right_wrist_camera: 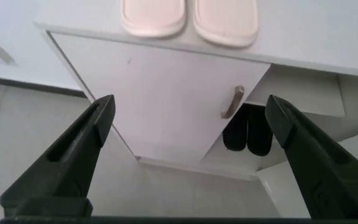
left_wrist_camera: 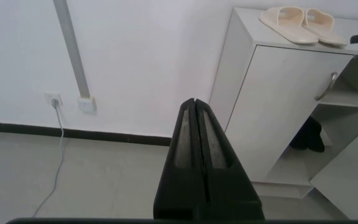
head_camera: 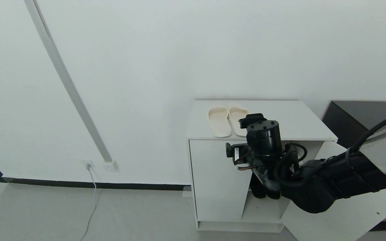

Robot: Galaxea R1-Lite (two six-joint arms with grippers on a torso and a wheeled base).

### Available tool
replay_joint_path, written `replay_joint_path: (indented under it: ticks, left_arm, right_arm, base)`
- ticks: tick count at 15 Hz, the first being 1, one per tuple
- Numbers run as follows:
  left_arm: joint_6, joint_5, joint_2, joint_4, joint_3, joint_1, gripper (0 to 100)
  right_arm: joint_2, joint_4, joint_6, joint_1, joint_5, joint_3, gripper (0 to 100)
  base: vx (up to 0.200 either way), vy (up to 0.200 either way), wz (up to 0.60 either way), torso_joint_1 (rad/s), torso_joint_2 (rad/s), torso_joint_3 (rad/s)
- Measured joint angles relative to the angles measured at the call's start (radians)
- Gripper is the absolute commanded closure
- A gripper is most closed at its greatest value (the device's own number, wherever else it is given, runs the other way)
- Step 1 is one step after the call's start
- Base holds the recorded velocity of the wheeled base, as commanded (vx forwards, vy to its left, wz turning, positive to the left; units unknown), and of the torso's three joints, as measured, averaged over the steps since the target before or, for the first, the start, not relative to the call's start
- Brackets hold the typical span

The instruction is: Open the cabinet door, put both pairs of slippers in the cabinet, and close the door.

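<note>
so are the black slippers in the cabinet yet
In. The black slippers stand on the lower shelf of the cabinet, behind its open door.

Slipper pair point(head_camera: 228, 121) atop cabinet point(head_camera: 218, 180), other pair point(right_wrist_camera: 258, 132) inside

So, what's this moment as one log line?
right door open | black slippers inside cabinet | cream slippers on top | right gripper open | left gripper shut

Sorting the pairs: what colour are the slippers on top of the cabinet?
Plain cream slippers, clearest in the head view.
</note>
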Motion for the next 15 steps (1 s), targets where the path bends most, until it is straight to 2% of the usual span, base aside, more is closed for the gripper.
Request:
replay_joint_path:
  ticks: [8, 12, 15]
  left_arm:
    - [-0.001, 0.000, 0.000, 0.000, 0.000, 0.000, 100]
    - [-0.001, 0.000, 0.000, 0.000, 0.000, 0.000, 100]
    - [-0.003, 0.000, 0.000, 0.000, 0.000, 0.000, 100]
  right_arm:
    - [0.000, -0.001, 0.007, -0.001, -0.007, -0.019, 0]
    - [0.026, -0.026, 0.053, 0.000, -0.003, -0.012, 0]
    - [0.065, -0.111, 0.046, -0.001, 0.011, -0.003, 0]
  base:
    - [0.200, 0.000, 0.00, 0.005, 0.00, -0.001]
    - [0.200, 0.000, 0.00, 0.005, 0.00, 0.004]
    - [0.000, 0.000, 0.00, 0.000, 0.00, 0.000]
